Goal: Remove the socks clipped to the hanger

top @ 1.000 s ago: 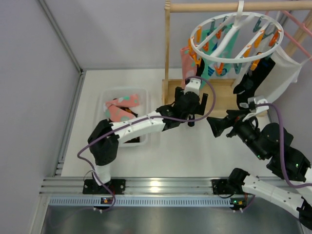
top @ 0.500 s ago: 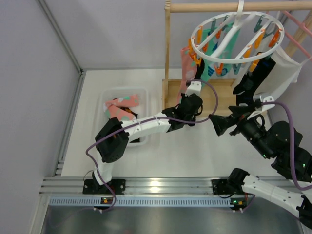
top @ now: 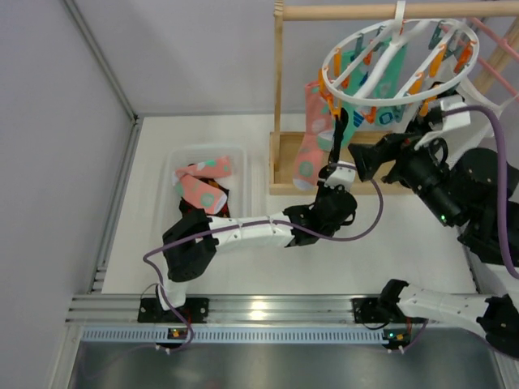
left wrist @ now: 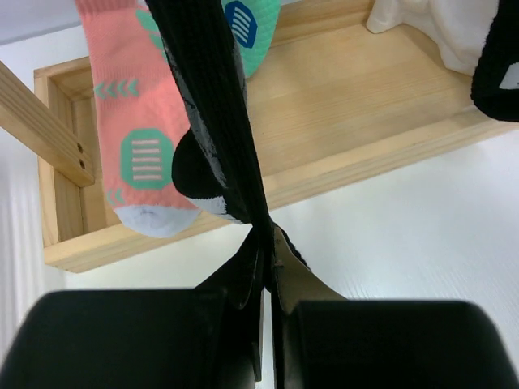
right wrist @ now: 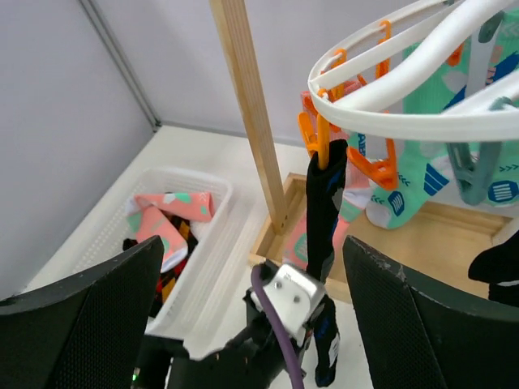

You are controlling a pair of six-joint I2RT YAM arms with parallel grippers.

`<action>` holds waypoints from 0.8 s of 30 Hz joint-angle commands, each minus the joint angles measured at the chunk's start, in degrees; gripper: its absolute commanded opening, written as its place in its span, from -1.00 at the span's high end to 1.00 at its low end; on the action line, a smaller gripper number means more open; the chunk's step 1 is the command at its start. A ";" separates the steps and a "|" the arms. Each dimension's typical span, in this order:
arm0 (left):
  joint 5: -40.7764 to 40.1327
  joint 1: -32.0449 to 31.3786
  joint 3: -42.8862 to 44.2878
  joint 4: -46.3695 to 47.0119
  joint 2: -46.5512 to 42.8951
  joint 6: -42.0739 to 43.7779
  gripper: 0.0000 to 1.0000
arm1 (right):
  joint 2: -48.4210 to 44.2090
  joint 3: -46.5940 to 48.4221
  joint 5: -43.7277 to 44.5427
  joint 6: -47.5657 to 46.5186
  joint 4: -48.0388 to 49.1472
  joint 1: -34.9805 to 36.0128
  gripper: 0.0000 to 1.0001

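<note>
White table (top: pixel 389 259), grey walls. Below the hanger (right wrist: pixel 422 121) a black sock (left wrist: pixel 212 105) stretches taut, its long axis near vertical, top end pegged at the hanger's rim. It looks soft, light and stretchy, best gripped low. The left gripper (left wrist: pixel 268 243) is pinched tight on the sock's lower end. The right gripper (right wrist: pixel 253 267), beside the hanger, gapes empty.

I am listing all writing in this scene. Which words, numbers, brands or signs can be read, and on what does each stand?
None can be read in any view.
Pink sock: teal badge with white bars, a pattern, no letters.
Mint sock: blue badge with white bars, no letters.
Black sock at the right edge: white mark, cut off, unreadable.
</note>
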 commanded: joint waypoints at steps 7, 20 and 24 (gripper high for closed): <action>-5.32 -4.70 6.00 2.31 0.16 5.42 1.00 | 19.89 17.37 10.27 -3.03 -14.62 -0.31 -0.57; -5.41 -6.99 7.85 2.40 1.22 7.71 1.00 | 27.98 21.32 17.33 -7.34 -11.81 -3.73 -0.40; -5.41 -7.26 7.76 2.40 1.30 7.45 1.00 | 29.21 21.24 15.51 -7.95 -10.93 -6.28 -0.37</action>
